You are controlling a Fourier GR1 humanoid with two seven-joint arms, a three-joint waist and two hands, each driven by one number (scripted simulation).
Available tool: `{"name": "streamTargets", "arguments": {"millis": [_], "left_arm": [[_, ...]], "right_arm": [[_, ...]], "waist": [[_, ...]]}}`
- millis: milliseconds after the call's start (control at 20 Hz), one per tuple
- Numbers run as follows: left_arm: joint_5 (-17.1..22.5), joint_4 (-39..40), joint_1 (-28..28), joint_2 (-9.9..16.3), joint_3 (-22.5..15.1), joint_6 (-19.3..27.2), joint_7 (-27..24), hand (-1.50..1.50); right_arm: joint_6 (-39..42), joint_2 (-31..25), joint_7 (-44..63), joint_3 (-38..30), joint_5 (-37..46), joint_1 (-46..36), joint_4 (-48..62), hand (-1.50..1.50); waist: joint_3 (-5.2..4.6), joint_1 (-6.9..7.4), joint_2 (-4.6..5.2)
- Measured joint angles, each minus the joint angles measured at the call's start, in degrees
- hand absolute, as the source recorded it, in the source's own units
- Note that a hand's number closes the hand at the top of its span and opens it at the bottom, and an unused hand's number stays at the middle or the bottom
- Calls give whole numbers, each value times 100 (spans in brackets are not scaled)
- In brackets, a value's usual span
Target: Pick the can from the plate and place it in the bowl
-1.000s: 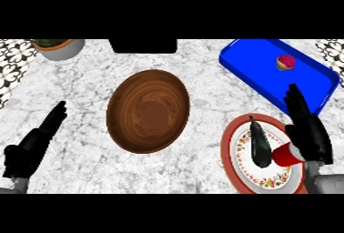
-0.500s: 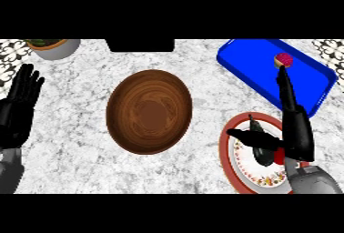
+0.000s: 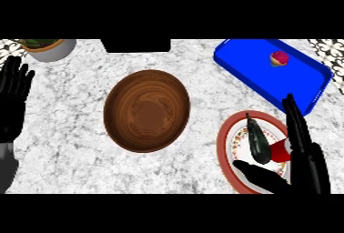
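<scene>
Right hand sits over the plate at the counter's near right, fingers straight and pointing away, thumb spread wide below, so it is open around the red can without closing on it. That can lies on the plate, partly hidden between fingers and thumb, with a dark eggplant just beside it on its left. Left of the plate, apart from it, the wooden bowl stands mid-counter. A blue tray with a small cupcake lies toward the far right corner. A potted plant occupies the far left corner. Left hand rests open at the left edge, fingers up.
</scene>
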Motion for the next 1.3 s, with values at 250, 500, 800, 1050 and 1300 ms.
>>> {"name": "streamTargets", "arguments": {"millis": [250, 500, 800, 1050, 1300], "left_arm": [[29, -98, 43, 21, 71, 0, 84, 0], [-26, -67, 19, -52, 40, 17, 48, 0], [-100, -132, -47, -114, 3, 25, 80, 0], [-173, 49, -208, -208, 23, -14, 61, 0], [-254, 115, -301, -292, 82, -86, 116, 0]], "right_arm": [[1203, -603, 1608, -211, 512, 359, -1166, -150], [2726, -1222, 2893, -213, 377, 573, -1883, -150], [4283, -1538, 3916, -208, 133, 341, -1994, -150], [4909, -1491, 3968, -651, -414, 196, -1961, -150], [5210, -1231, 4042, -867, -803, 67, -1960, -150]], "waist": [[-10, -6, -2], [-14, 14, 27], [0, 99, 50], [11, 110, 60], [18, 136, 60]]}}
